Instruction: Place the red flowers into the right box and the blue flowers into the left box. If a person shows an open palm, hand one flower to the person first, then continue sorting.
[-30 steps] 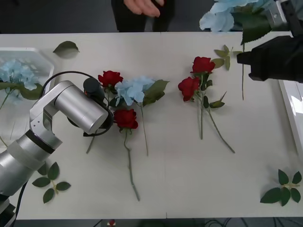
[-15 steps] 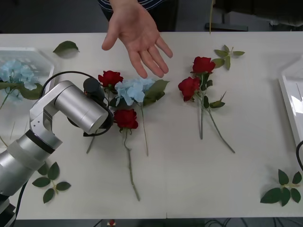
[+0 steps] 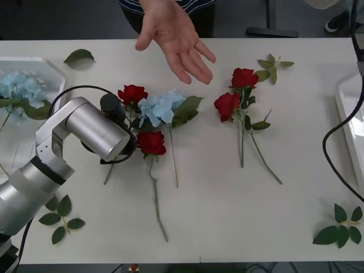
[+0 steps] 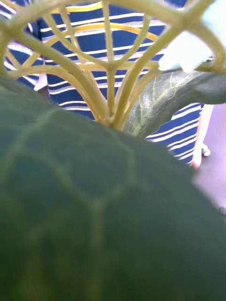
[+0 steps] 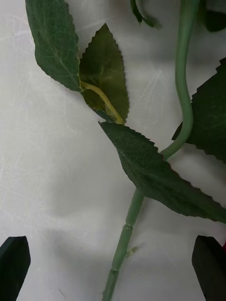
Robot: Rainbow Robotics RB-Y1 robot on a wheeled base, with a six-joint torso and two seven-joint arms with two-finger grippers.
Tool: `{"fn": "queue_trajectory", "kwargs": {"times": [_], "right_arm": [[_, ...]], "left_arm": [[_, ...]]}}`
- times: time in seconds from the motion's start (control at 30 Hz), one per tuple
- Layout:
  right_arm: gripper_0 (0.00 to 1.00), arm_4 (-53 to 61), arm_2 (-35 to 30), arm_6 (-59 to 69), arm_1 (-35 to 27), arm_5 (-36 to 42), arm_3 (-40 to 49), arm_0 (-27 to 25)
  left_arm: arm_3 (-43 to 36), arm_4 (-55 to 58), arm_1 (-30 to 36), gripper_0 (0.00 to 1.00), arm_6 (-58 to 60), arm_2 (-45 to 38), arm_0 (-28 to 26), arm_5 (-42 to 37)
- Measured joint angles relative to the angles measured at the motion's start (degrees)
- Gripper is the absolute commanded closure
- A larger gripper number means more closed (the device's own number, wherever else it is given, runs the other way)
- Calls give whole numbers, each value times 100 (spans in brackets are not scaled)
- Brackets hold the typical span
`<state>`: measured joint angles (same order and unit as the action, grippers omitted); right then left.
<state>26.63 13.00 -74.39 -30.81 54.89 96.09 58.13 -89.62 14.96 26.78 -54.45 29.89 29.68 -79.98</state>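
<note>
Open palm (image 3: 177, 41) is extending over the table's far edge, so handover is taking priority. Left gripper (image 5: 113, 268) is hovering, fingers spread, straddling a green rose stem (image 5: 126, 235) left of centre; next: close and lift. Right wrist view is showing a leaf underside, probably a held blue flower (image 4: 197, 42); right gripper is shut.

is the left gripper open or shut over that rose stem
Open. In the left wrist view the left gripper's two black fingertips sit at opposite corners, with the green rose stem lying untouched between them.
</note>
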Motion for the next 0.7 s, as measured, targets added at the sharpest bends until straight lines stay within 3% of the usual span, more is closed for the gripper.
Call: {"fn": "queue_trajectory", "kwargs": {"times": [0.23, 0.7], "right_arm": [[100, -220, -46, 102, 405, 0, -101, 112], [100, -111, -52, 108, 423, 0, -101, 112]], "left_arm": [[0, 0, 0, 0, 0, 0, 0, 0], [0, 0, 0, 0, 0, 0, 0, 0]]}}
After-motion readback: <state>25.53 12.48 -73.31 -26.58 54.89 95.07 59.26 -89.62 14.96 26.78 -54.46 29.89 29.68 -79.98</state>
